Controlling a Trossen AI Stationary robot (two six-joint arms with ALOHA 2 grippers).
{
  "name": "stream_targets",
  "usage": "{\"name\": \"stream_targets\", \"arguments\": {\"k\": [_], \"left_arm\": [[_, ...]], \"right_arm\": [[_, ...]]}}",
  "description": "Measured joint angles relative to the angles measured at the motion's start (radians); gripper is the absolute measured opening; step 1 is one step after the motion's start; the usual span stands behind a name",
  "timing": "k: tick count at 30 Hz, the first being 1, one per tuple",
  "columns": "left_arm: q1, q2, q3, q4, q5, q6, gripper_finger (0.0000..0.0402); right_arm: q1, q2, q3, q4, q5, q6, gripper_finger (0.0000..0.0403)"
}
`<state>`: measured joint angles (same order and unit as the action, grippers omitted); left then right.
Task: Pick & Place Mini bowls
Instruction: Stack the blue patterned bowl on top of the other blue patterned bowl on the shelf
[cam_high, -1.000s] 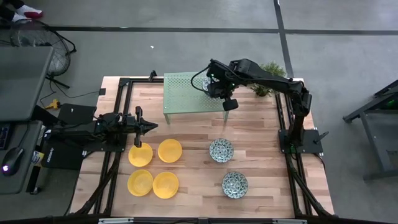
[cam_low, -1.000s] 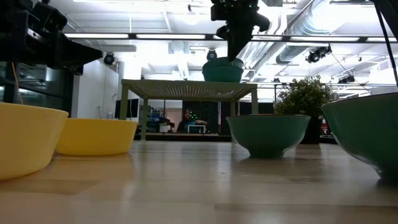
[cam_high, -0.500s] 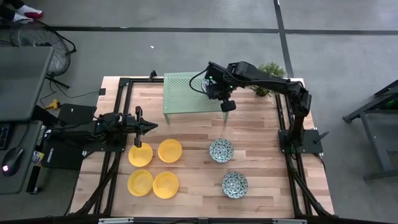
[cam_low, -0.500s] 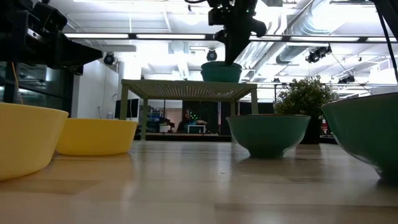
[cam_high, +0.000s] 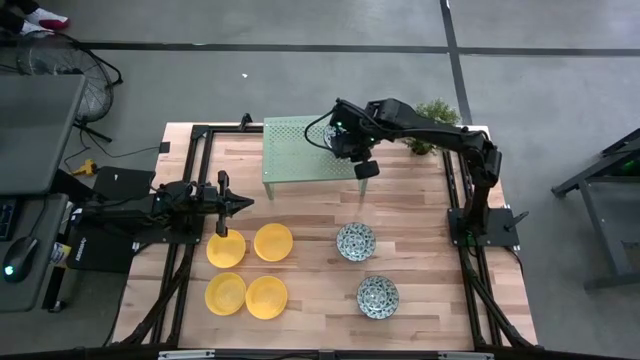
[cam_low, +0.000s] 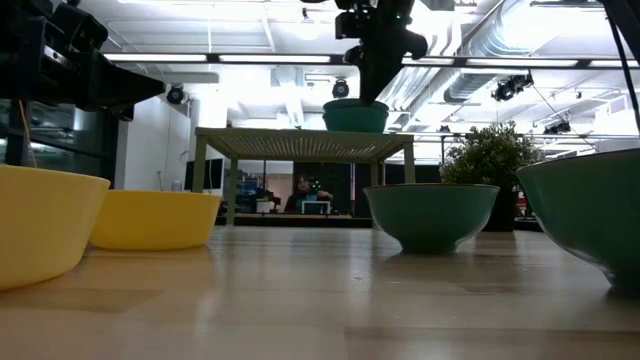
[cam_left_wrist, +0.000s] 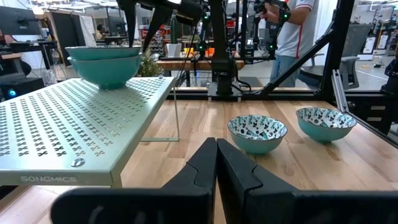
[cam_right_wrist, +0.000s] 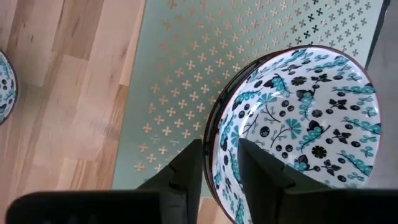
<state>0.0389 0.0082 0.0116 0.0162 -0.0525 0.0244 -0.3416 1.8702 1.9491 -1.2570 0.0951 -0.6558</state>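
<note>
Glossy glazed bowls (cam_right_wrist: 298, 124); matt perforated metal rack (cam_left_wrist: 68, 124); wood table (cam_high: 420, 290).

Around you, a grey concrete floor (cam_high: 300, 80) crossed by dark lines surrounds the wooden table (cam_high: 420, 210). Behind it, bright ceiling strip lights (cam_low: 270, 58), exposed ducts (cam_low: 470, 40), and distant desks (cam_left_wrist: 186, 62).

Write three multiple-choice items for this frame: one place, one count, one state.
1. The right gripper is: A resting on the tabletop; B at the rim of the blue-and-white patterned mini bowl on the pale green perforated metal rack; C off the table.
2. Plain yellow mini bowls on the wooden table: A two; B four; C six.
3. The left gripper is: A open; B shut on a bowl; C shut, empty.
Key: B, its fingers straddle that rim; B, four sit in a square; C, its fingers meet with nothing between.
</note>
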Motion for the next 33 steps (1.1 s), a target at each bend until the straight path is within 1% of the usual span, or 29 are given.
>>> {"name": "stream_targets", "arguments": {"k": [8, 13, 18, 22, 25, 29, 33], "left_arm": [[0.0, 0.0, 0.0, 0.0, 0.0, 0.0, 0.0007], [0.0, 0.0, 0.0, 0.0, 0.0, 0.0, 0.0007], [0.0, 0.0, 0.0, 0.0, 0.0, 0.0, 0.0007], [0.0, 0.0, 0.0, 0.0, 0.0, 0.0, 0.0007], [0.0, 0.0, 0.0, 0.0, 0.0, 0.0, 0.0007], [0.0, 0.0, 0.0, 0.0, 0.0, 0.0, 0.0007], [0.0, 0.0, 0.0, 0.0, 0.0, 0.0, 0.0007]], "right_arm": [[0.0, -0.03, 0.0, -0.005, -0.011, 0.003, 0.0124], [0.016, -0.052, 0.002, -0.059, -0.016, 0.057, 0.0131], [0.043, -0.055, 0.002, -0.158, -0.048, 0.17, 0.0129], [0.071, -0.055, 0.002, -0.222, -0.053, 0.271, 0.0129], [0.092, -0.058, 0.001, -0.257, -0.062, 0.347, 0.0129], [0.121, -0.063, 0.0, -0.307, -0.104, 0.454, 0.0129], [0.157, -0.066, 0.0, -0.314, -0.133, 0.554, 0.0129]]}}
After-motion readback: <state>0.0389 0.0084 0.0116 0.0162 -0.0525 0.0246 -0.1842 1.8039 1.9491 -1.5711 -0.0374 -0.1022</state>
